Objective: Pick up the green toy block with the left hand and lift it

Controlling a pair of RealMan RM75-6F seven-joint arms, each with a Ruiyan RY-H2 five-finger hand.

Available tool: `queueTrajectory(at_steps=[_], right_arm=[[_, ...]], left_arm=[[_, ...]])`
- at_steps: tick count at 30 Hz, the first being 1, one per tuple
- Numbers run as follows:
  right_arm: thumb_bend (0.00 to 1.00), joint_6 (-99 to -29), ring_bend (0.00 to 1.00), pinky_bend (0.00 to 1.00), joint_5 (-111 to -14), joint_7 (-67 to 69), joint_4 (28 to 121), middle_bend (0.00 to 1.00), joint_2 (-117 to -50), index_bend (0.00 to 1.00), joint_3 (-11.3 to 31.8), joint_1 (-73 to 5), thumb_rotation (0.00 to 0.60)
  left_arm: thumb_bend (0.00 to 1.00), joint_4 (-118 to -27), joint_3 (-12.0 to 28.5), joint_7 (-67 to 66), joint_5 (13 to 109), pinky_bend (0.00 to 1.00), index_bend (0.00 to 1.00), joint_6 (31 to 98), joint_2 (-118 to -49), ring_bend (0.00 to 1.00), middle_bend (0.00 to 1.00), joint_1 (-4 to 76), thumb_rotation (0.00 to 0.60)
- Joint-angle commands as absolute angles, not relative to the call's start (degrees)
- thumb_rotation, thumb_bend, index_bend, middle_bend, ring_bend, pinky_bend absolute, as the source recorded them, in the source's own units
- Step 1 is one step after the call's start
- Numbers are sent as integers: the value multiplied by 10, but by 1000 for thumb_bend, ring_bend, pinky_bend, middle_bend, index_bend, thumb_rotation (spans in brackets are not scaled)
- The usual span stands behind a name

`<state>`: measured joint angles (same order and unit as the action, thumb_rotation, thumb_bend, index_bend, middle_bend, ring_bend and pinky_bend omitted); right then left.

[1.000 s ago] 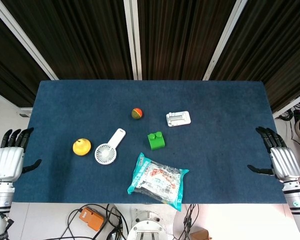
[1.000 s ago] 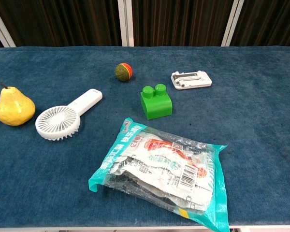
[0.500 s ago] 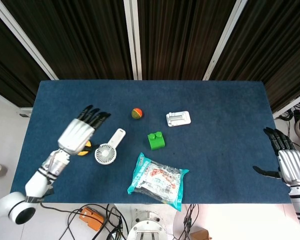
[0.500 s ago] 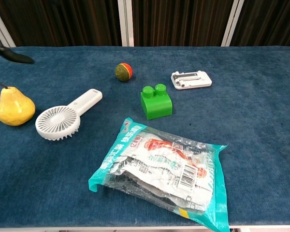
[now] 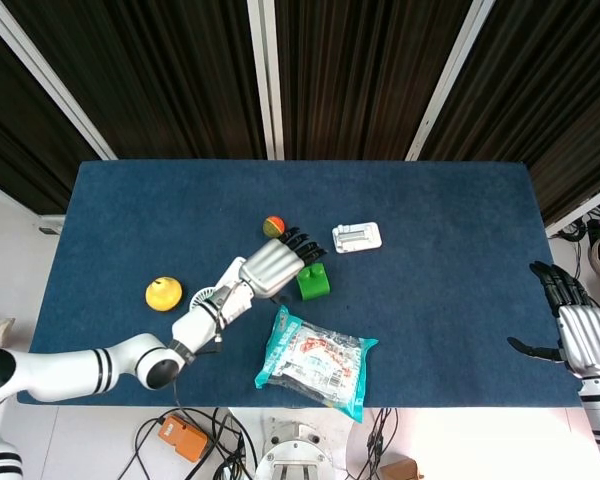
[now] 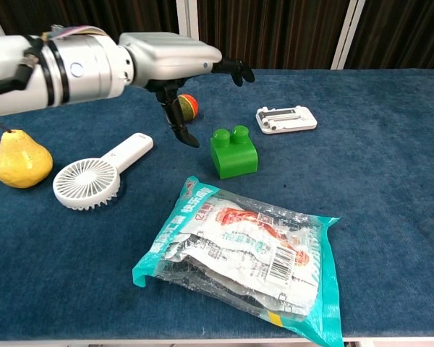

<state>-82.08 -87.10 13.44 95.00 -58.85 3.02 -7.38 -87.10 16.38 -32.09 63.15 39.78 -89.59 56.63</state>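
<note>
The green toy block [image 6: 233, 152] [image 5: 315, 282] sits upright on the blue table near its middle, two studs on top. My left hand [image 6: 179, 63] [image 5: 273, 265] hovers just above and to the left of it, fingers spread, holding nothing; its thumb hangs down beside the block's left face without touching it. My right hand [image 5: 578, 330] is open at the table's right edge, far from the block, and shows only in the head view.
A yellow pear [image 6: 20, 159] and a white handheld fan [image 6: 100, 173] lie to the left. A red-green ball [image 6: 187, 106] sits behind the block, a white clip-like part [image 6: 286, 118] to its right, a snack bag [image 6: 246, 254] in front.
My left arm has swept from the table's left edge across the pear and fan to just above the green block. The right hand has drifted slightly outward. The objects have not moved.
</note>
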Motion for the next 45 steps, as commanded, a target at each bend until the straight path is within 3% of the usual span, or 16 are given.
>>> queueTrajectory(at_steps=[1, 9, 16, 20, 24, 26, 36, 45], right_arm=[[130, -823, 4, 143, -870, 134, 951, 130, -588, 111, 30, -71, 600], [130, -817, 4, 143, -865, 136, 947, 130, -592, 111, 28, -69, 600], [131, -812, 4, 143, -864, 133, 948, 130, -592, 111, 30, -72, 600], [131, -808, 4, 143, -862, 135, 946, 130, -594, 111, 29, -72, 600], [130, -805, 4, 143, -861, 139, 942, 130, -596, 112, 30, -73, 600], [131, -805, 4, 142, -862, 140, 940, 130, -596, 112, 30, -73, 600], [130, -805, 4, 143, -866, 138, 941, 130, -596, 112, 31, -75, 600], [130, -811, 4, 143, -860, 139, 942, 130, -594, 112, 29, -66, 600]], left_arm=[[51, -819, 145, -372, 565, 123, 113, 374, -938, 104, 135, 613, 600], [56, -778, 111, -405, 488, 151, 113, 376, -976, 114, 136, 656, 600], [85, -734, 98, -412, 479, 206, 147, 380, -1009, 151, 139, 686, 600], [118, -710, 88, -419, 479, 279, 222, 385, -1022, 294, 204, 697, 600], [165, -700, 83, -411, 489, 379, 338, 397, -1027, 476, 351, 698, 600], [187, -704, 85, -400, 498, 402, 362, 403, -1024, 514, 393, 696, 600], [197, -759, 126, -334, 522, 405, 372, 448, -950, 517, 398, 675, 600], [197, -694, 131, -307, 449, 405, 372, 431, -903, 503, 398, 651, 600]])
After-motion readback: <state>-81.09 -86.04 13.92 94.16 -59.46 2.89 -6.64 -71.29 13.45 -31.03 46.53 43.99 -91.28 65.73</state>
